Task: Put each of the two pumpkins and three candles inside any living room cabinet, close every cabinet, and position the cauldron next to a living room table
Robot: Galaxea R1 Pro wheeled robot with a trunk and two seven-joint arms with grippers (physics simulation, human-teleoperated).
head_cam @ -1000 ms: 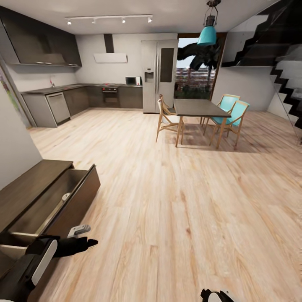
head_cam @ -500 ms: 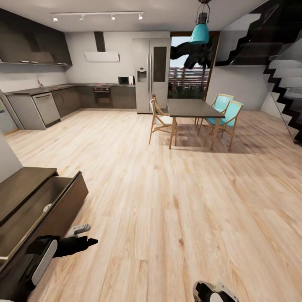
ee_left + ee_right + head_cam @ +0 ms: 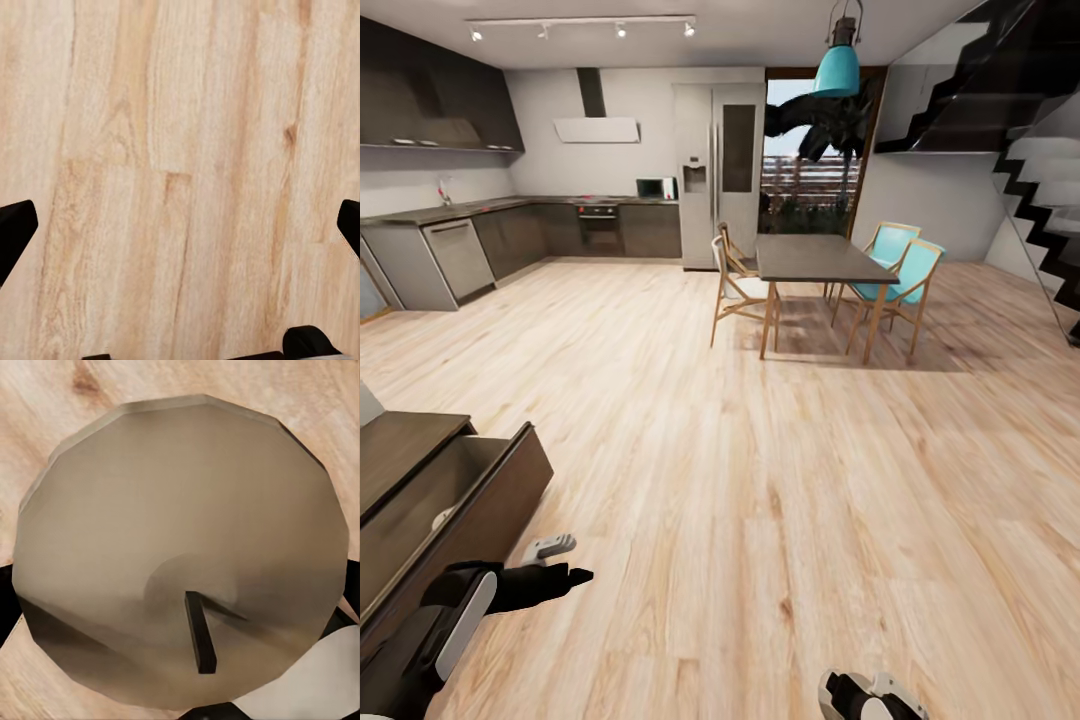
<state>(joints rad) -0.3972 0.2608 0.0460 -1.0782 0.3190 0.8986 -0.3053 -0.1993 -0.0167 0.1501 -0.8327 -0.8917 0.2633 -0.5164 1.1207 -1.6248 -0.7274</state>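
Observation:
A grey-beige candle point(image 3: 180, 547) with a short dark wick is seen from above, close up, in the right wrist view. My right gripper point(image 3: 180, 607) is shut on it, with dark finger parts showing at its two sides. The right wrist point(image 3: 868, 698) pokes in at the head view's lower edge. The dark brown cabinet point(image 3: 400, 450) stands at the lower left with one drawer point(image 3: 495, 495) pulled open. A small pale thing point(image 3: 444, 517) lies inside, too small to name. My left gripper point(image 3: 563, 563) hangs open beside the drawer front, over bare floor point(image 3: 180, 165).
Light wood floor stretches ahead. A dining table point(image 3: 815, 258) with wooden and turquoise chairs point(image 3: 905, 270) stands mid-room under a teal pendant lamp point(image 3: 837, 70). Kitchen counters point(image 3: 450, 250) and a fridge point(image 3: 720, 170) line the back. A black staircase point(image 3: 1040, 180) rises at the right.
The whole picture has shifted, so the camera has moved: the cabinet now sits lower and further left, and the kitchen wall has slid left. Both arms hold the same pose.

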